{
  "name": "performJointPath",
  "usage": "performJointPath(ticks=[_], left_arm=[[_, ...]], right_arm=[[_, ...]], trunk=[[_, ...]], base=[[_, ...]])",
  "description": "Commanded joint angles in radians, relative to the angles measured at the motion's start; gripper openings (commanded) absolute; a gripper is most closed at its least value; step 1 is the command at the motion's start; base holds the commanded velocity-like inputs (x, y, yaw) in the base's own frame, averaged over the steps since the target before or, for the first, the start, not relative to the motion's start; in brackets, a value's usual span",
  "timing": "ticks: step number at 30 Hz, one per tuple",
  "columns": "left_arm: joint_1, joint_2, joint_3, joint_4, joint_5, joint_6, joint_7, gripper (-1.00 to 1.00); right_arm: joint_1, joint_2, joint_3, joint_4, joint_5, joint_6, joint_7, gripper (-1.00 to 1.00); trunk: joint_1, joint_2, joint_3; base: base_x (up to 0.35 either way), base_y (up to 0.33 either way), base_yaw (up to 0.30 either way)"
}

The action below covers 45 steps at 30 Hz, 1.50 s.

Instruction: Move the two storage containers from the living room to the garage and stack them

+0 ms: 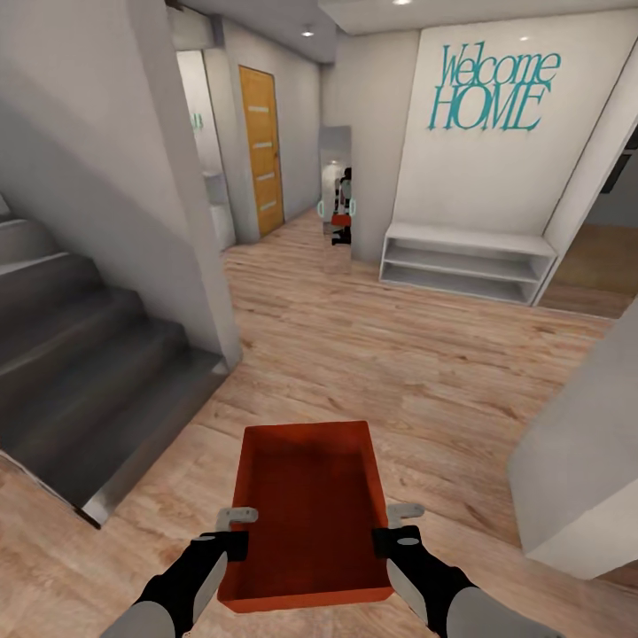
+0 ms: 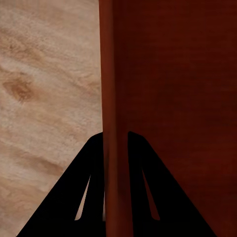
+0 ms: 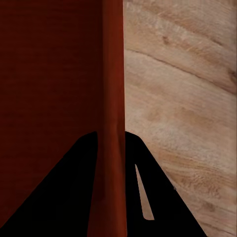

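A: Where's the bin rn?

B: Orange-red bin (image 1: 306,514) is out in front of me, held over the wood floor (image 1: 425,363). My left gripper (image 1: 237,530) is clamped on its left wall, my right gripper (image 1: 396,526) is clamped on the right wall. Bin sits level between both arms, open side up, nothing inside.

A: Sure they're actually gripping?

B: Yep. In the left wrist cam the bin wall (image 2: 116,98) runs straight between the two dark fingers (image 2: 74,197), one each side of the rim. Same in the right wrist cam: wall (image 3: 113,98) pinched between the fingers (image 3: 158,197), wood planks (image 3: 187,98) showing beyond it.

A: What's around you?

B: Hallway w/ light plank flooring. Grey stairs (image 1: 80,354) on my left. Ahead there's a wood door (image 1: 261,151) down the corridor, and a tall mirror (image 1: 335,199) w/ my reflection in it, holding something red. To the right of that, a white low shelf (image 1: 465,263) against the wall, under teal lettering "Welcome HOME" (image 1: 492,89). A white wall corner (image 1: 576,461) is close on my right.
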State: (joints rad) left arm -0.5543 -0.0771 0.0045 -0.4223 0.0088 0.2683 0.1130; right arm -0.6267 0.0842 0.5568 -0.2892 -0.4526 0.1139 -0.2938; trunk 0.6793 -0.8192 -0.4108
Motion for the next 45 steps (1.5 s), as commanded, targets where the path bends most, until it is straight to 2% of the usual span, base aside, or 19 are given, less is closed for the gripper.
performJointPath(ticks=[1,15,45], left_arm=[[0.000,0.001,0.003,-0.004,-0.024,0.008,0.011,-1.00],[-0.001,0.001,0.003,-0.005,-0.024,0.008,0.011,-1.00],[-0.001,0.000,0.003,-0.006,-0.025,0.008,0.011,-1.00]], right_arm=[[-0.001,-0.014,0.009,0.009,-0.003,0.007,-0.018,-1.00],[-0.001,-0.014,0.008,0.009,-0.003,0.007,-0.019,-1.00],[-0.001,-0.014,0.008,0.009,-0.003,0.007,-0.018,-1.00]], trunk=[[0.001,-0.001,-0.001],[0.001,-0.001,-0.001],[0.001,-0.001,-0.001]], base=[[0.324,0.000,0.000],[0.323,0.000,-0.109],[0.323,0.000,-0.003]])
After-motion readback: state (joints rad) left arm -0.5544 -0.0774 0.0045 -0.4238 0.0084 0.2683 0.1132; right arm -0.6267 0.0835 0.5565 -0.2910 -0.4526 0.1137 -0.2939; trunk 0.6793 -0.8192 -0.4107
